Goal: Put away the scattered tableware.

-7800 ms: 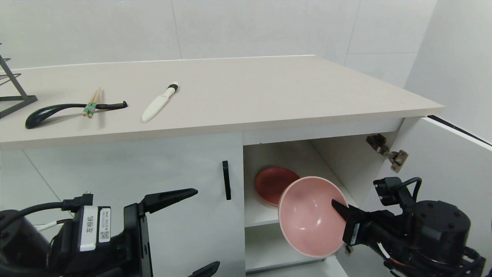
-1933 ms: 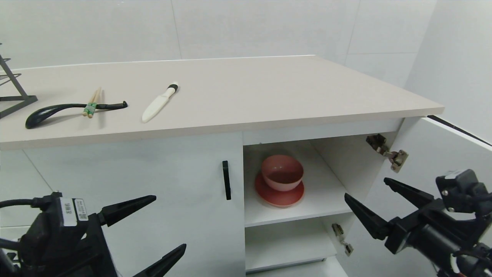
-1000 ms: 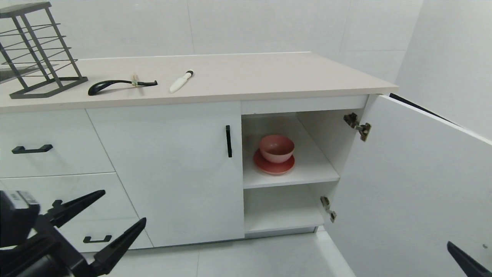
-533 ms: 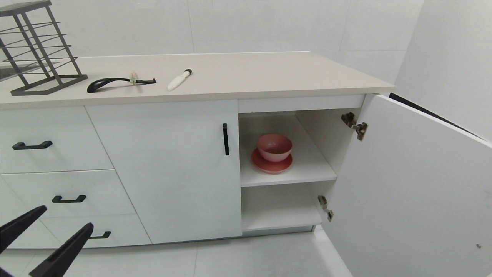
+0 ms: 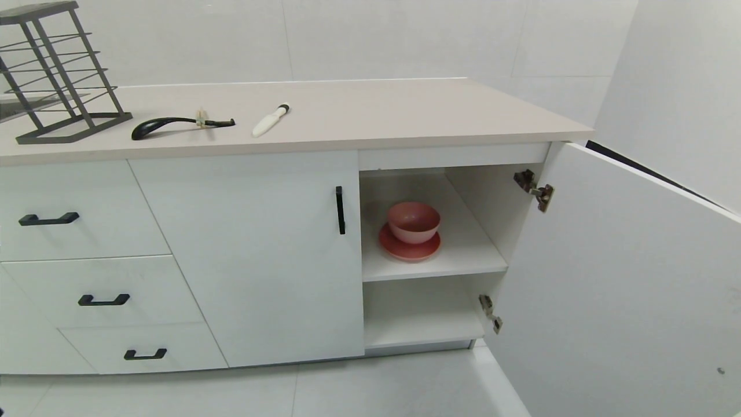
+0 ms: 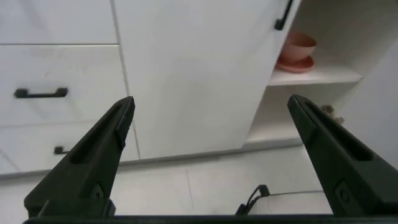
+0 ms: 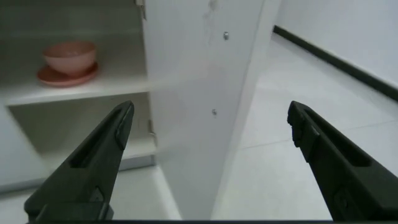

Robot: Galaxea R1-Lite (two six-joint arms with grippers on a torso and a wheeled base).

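The white cabinet (image 5: 249, 249) takes up most of the head view, with a beige countertop (image 5: 376, 116) on it and three drawers with black handles at its left end. Its right-hand door (image 5: 613, 278) stands wide open, while the door beside it is closed. Inside the open part of the cabinet, the upper shelf (image 5: 463, 260) carries a red plate (image 5: 410, 250), and a pink bowl (image 5: 413, 221) sits upright on that plate.

A dark wire rack (image 5: 72, 134) stands at the left end of the cabinet's top. Near it, towards the cabinet's middle, lies a black ladle (image 5: 151, 124). A pair of chopsticks (image 5: 201, 117) lies across its handle. A cream knife (image 5: 267, 121) with a black band lies just to the right of the ladle, apart from it.

The left gripper (image 6: 211, 102) hangs low in front of the cabinet's closed door, its two black fingers spread wide and holding nothing. The right gripper (image 7: 211, 109) hangs in front of the cabinet's open door, near that door's edge, its fingers likewise spread wide and empty.
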